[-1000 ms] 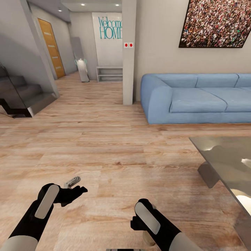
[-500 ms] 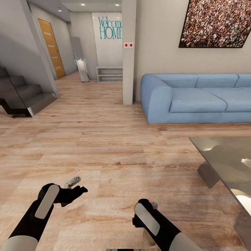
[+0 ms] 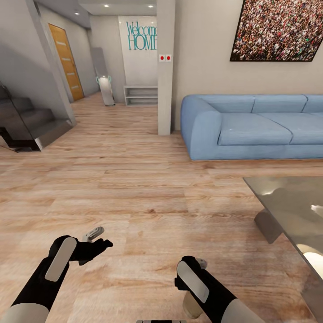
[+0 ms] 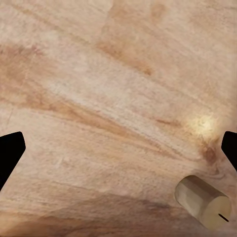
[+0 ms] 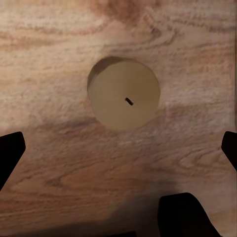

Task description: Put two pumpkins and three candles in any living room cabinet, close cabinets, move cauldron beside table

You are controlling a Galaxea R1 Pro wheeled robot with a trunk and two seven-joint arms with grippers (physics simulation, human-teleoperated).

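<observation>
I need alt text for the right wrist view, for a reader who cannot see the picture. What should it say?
A round beige candle, seen from straight above with its short dark wick in the middle, stands on a light wooden floor. The two dark fingertips of the right hand appear at the picture's edges, wide apart and not touching the candle.

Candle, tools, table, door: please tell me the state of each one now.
Candle: upright on the floor, unlit, not gripped, directly under the right tool.
Right tool: open, above the candle, not touching it.
Left tool: open, empty, over bare floor.
Table: standing at the right, glass top reflecting light.
Door: closed.
</observation>
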